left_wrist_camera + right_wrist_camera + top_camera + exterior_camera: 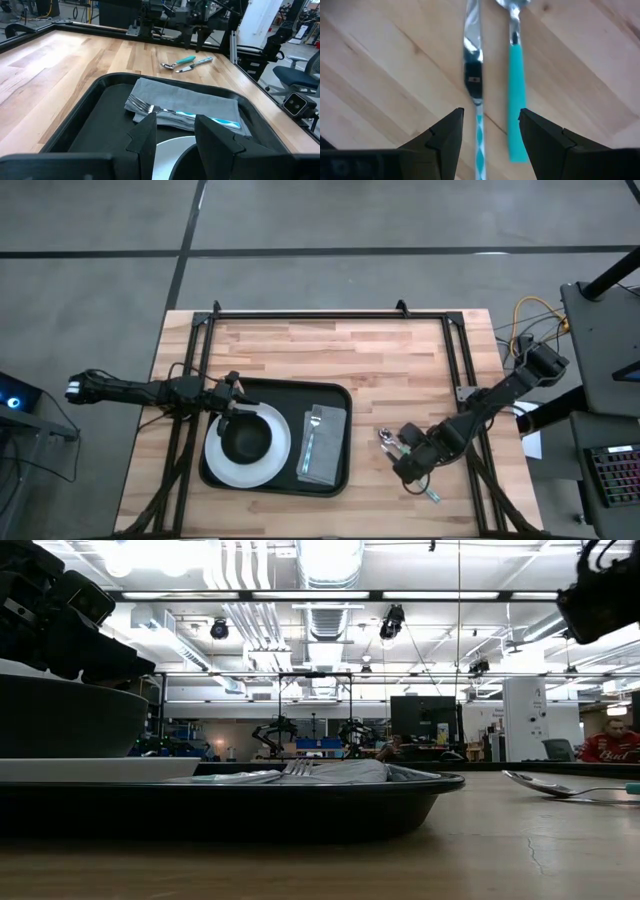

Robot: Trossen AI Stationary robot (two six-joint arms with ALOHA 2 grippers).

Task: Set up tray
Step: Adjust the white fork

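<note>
The black tray (290,395) lies left of the table's middle. It holds a white plate (275,465) with a black bowl (245,442) on it, and beside them a grey napkin (325,450) with a fork (311,435) on top. My left gripper (172,122) is open, close above the bowl's far-left rim (187,157). My right gripper (490,117) is open and points down over a knife (474,75) and a teal-handled spoon (517,100). These lie side by side on the bare wood right of the tray. The gripper is raised above them in the low view (600,590).
A black metal frame (330,313) borders the table's far, left and right sides. Bare wood lies beyond the tray and between the tray and the cutlery. In the low view a person in red (612,743) sits in the room behind.
</note>
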